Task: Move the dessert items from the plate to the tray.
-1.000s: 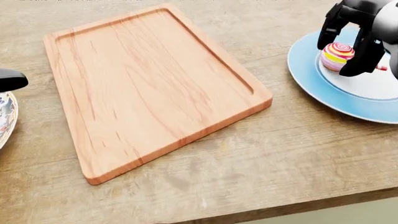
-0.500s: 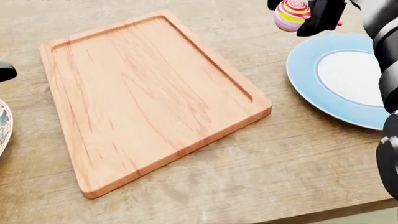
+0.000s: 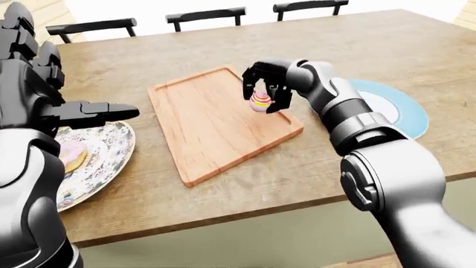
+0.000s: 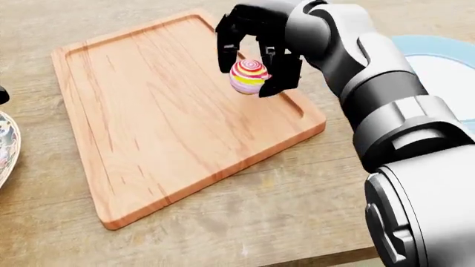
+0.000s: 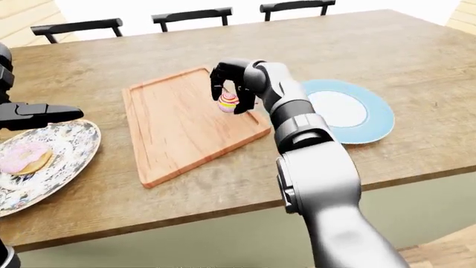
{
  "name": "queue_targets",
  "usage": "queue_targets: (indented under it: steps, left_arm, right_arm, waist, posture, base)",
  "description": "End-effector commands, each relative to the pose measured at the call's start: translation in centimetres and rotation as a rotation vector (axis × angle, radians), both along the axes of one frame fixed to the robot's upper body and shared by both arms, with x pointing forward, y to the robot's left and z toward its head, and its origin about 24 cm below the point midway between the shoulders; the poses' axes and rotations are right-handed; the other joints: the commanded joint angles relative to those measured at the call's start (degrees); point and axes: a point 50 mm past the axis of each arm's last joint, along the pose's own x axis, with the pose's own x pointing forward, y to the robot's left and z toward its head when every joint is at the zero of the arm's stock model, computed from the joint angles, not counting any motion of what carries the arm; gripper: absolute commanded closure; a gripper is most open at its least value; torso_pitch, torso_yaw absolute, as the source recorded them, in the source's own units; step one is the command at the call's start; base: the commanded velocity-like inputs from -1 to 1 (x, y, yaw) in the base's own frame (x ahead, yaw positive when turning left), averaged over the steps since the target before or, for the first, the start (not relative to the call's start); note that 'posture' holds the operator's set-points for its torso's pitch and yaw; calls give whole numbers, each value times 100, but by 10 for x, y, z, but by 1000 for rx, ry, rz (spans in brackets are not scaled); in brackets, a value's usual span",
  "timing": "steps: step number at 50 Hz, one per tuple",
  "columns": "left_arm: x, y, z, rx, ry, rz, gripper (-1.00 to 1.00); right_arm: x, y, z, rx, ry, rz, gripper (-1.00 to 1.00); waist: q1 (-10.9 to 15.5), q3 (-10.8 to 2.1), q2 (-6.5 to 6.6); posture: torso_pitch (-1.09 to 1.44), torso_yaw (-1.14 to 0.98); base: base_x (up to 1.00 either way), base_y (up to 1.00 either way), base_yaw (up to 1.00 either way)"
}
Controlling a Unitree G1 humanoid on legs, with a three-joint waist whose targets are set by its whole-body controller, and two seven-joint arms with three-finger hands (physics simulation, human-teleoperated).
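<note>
Left hand [image 3: 82,111]: we hold it out flat, fingers apart and gripping nothing, above the patterned plate [image 5: 71,153] at the left of the eye views.
Patterned plate: it carries a pink-iced doughnut [image 5: 20,157], untouched, well apart from the tray.
Tray [image 4: 148,111]: the wooden tray lies bare on the table [image 3: 386,50]; we see nothing resting on it yet.
Striped sweet [image 4: 249,76]: a second ago it sat on the blue plate, half a second ago it was lifted clear near the top of the head view, and now we have it over the tray's right-hand part, just inside the raised rim.
Right hand [image 4: 256,58]: our fingers are clamped round the striped sweet, one on each side, and the arm has swung leftward across the head view to get here.
Blue plate [image 5: 372,114]: it now shows bare, at the right, beside the tray.
Meaning for the task: we judge the carry nearly done; the sweet seems to hang slightly above the wood, so lowering and letting go remain, and the doughnut may be next.
</note>
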Motion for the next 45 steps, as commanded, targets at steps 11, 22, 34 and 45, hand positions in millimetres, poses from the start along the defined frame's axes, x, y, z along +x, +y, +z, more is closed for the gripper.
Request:
queue_targets:
  steps: [11, 22, 34, 45]
  left_arm:
    - [-4, 0, 9, 27, -71, 8, -100]
    - [-4, -2, 11, 26, -69, 7, -100]
    - [-6, 2, 16, 28, -78, 13, -100]
    - [-5, 16, 31, 71, -57, 60, -100]
  right_arm:
    - [-4, 17, 14, 43, -94, 72, 44]
    - [-5, 19, 21, 56, -103, 87, -54]
    - [-6, 12, 45, 84, -132, 78, -100]
    - [-7, -39, 101, 351, -256, -93, -100]
  waist:
    - [-6, -205, 51]
    - [-17, -211, 49]
    - [-18, -205, 47]
    - [5, -166, 19]
  posture:
    - [0, 0]
    - [0, 0]
    - [0, 0]
    - [0, 0]
  base:
    - [0, 0, 0]
    - [0, 0, 0]
    - [0, 0, 0]
    - [0, 0, 0]
